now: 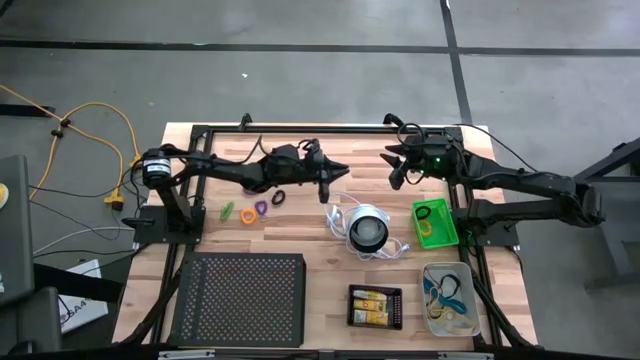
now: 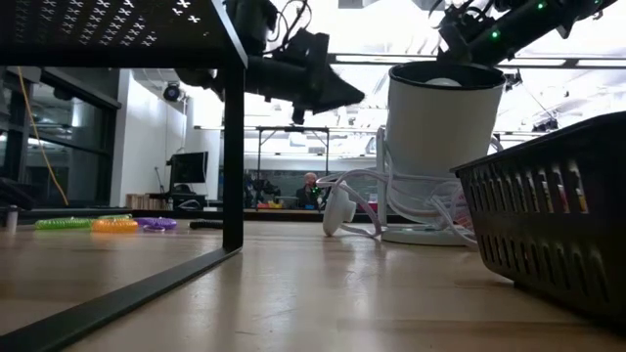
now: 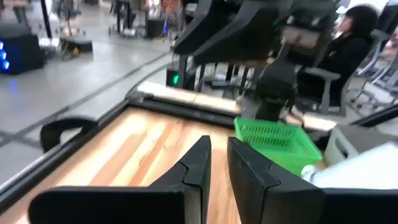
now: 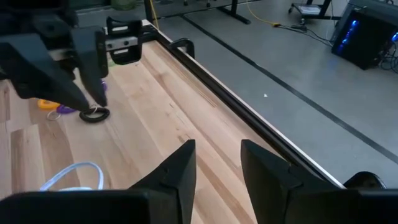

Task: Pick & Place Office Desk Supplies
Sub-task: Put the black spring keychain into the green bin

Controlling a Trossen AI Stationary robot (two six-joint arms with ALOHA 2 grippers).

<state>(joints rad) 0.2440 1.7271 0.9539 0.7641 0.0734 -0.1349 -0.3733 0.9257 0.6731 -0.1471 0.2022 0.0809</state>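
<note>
Your left gripper [image 1: 335, 172], fingers nearly closed and empty, hangs high over the tabletop, while the right gripper [image 1: 395, 165] waits open, holding nothing, beyond the green tray [image 1: 446, 227], probably between picks.

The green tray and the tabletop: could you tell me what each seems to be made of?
The green tray looks like glossy moulded plastic, going by its bright colour and thin lattice walls. The tabletop appears to be pale wood with a satin finish, showing joined planks and grain.
</note>
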